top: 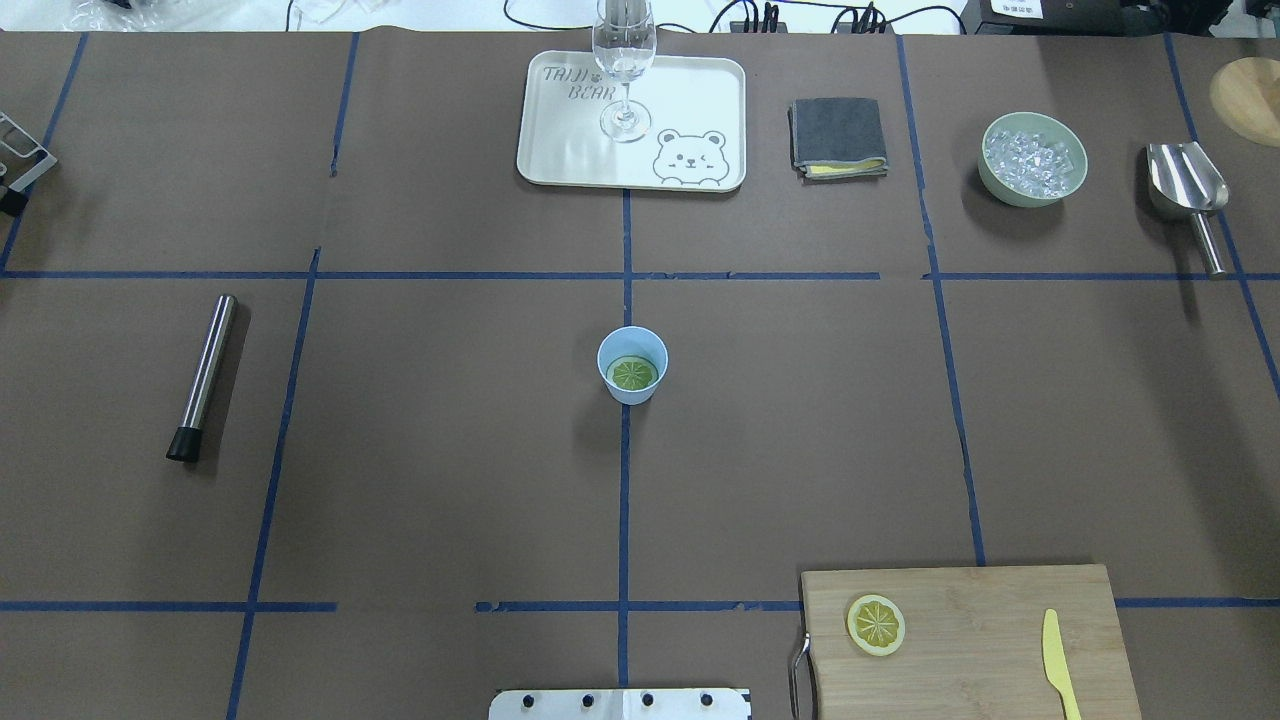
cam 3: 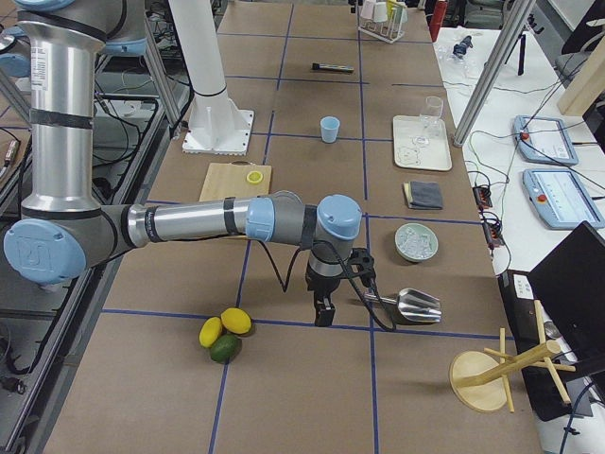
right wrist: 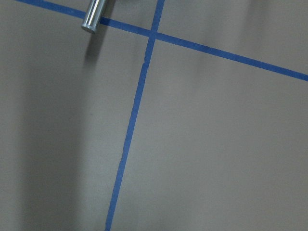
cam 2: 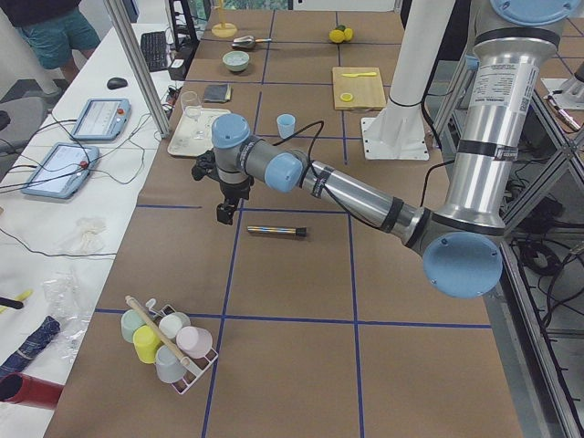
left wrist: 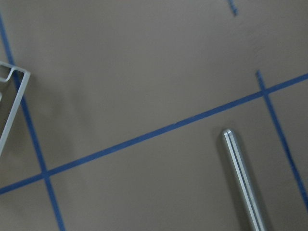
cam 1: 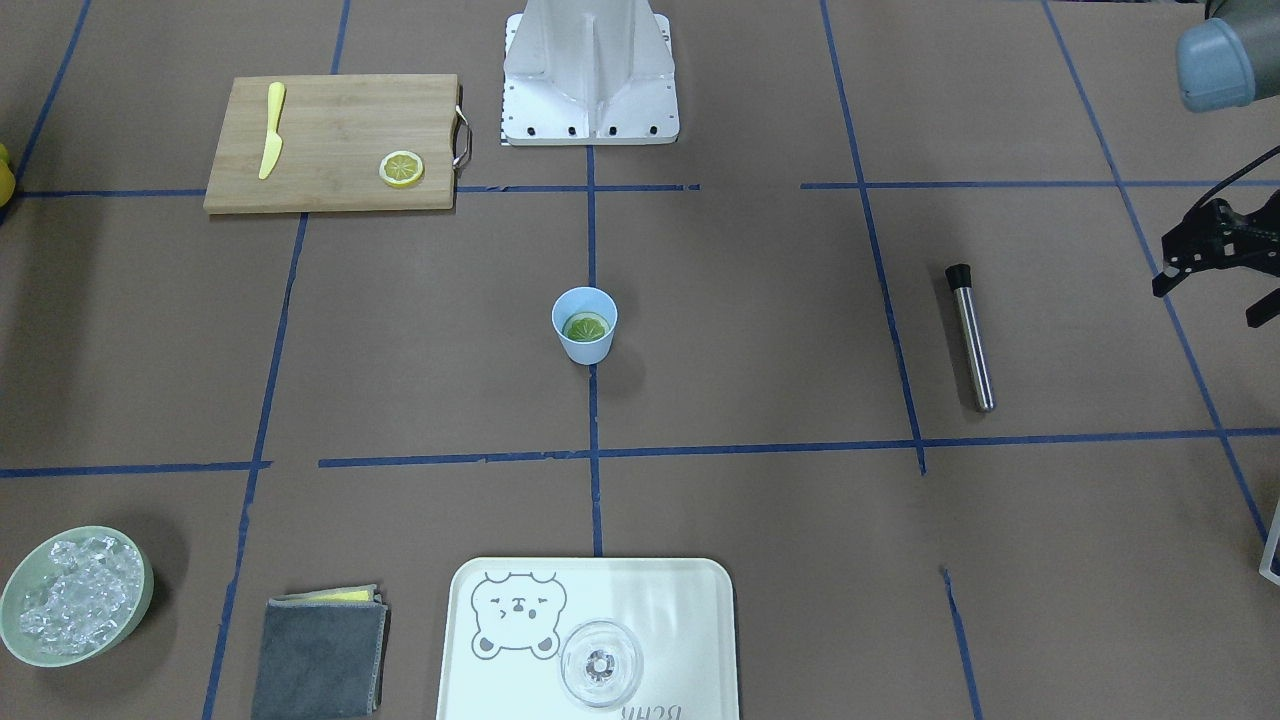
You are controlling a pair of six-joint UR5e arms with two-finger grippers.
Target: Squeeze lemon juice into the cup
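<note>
Brown-paper worktop (cam 1: 760, 330): matte covering, divided into rectangles by blue tape lines (cam 1: 593, 440); the tape is ragged at some joins.
Cup (cam 1: 585, 350): light blue, upright, on the central tape line at mid-worktop, well apart from every other item.
Lemon (cam 1: 586, 326): slice lying flat inside the cup, face up, greenish in tone.
Second slice (cam 1: 401, 168): on the bamboo cutting board (cam 1: 330, 140), near its handle end; the yellow knife (cam 1: 271, 143) lies at the opposite end.
Left gripper (cam 1: 1208, 303): fingers apart, empty, hanging above the worktop outboard of the steel tube (cam 1: 971, 338).
Right gripper (cam 3: 331, 298): hangs over the opposite end of the worktop, next to the metal scoop (cam 3: 411, 305); only the side view shows it, and the fingers are apart.
Operators' edge: tray (cam 1: 680, 620) carrying a clear glass (cam 1: 600, 665), a grey cloth (cam 1: 318, 655), and a bowl of ice (cam 1: 148, 590).
Room: white bench (cam 2: 36, 228) alongside the worktop, with tablets (cam 2: 100, 119) and loose cables on it.
</note>
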